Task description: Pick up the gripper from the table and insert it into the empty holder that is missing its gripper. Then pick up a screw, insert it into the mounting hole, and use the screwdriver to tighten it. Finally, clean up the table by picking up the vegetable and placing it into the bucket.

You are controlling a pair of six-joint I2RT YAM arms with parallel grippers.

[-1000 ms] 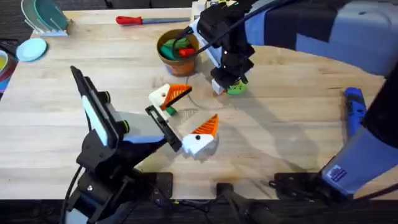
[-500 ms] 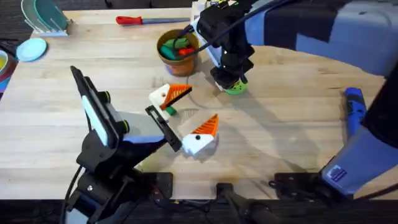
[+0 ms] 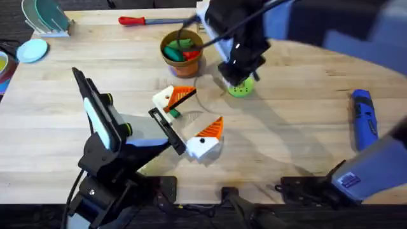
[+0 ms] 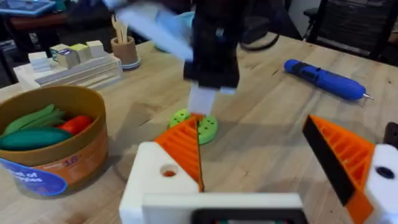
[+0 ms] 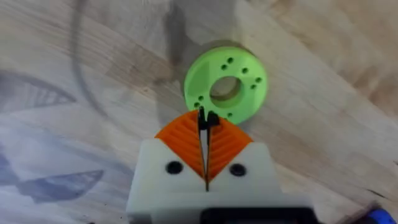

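The left end effector (image 3: pixel 202 108) is seen held wide open above the worktop (image 3: pixel 299 83), with nothing gripped between its fingers. Each of its white finger blocks carries an orange ribbed tip. The far holder (image 3: pixel 164 98) has its tip pointed to the right, its long axis running roughly across the worktop. The near holder (image 3: pixel 202 147) has its tip (image 3: pixel 213 127) angled up and away to the right. In the left wrist view a round mounting hole (image 4: pixel 168 170) is visible in the face of one white block.

The vegetable (image 3: pixel 173 113), a tiny green piece, is found lying on the worktop just beside the far holder; its long axis cannot be told.

Further back, a red-handled screwdriver (image 3: pixel 142 20) is laid along the far edge, handle to the left and shaft to the right. The bucket (image 3: pixel 180 63) is stood upright near it, with green and red toy vegetables inside.

To the right of the bucket a flat green disc (image 5: pixel 225 89) with holes is lying flat. The right end effector (image 5: pixel 207 121) is held over its edge, its orange pads pressed together with nothing between them.

At the far right a blue power screwdriver (image 3: pixel 364 114) is laid with its long axis running from near to far.
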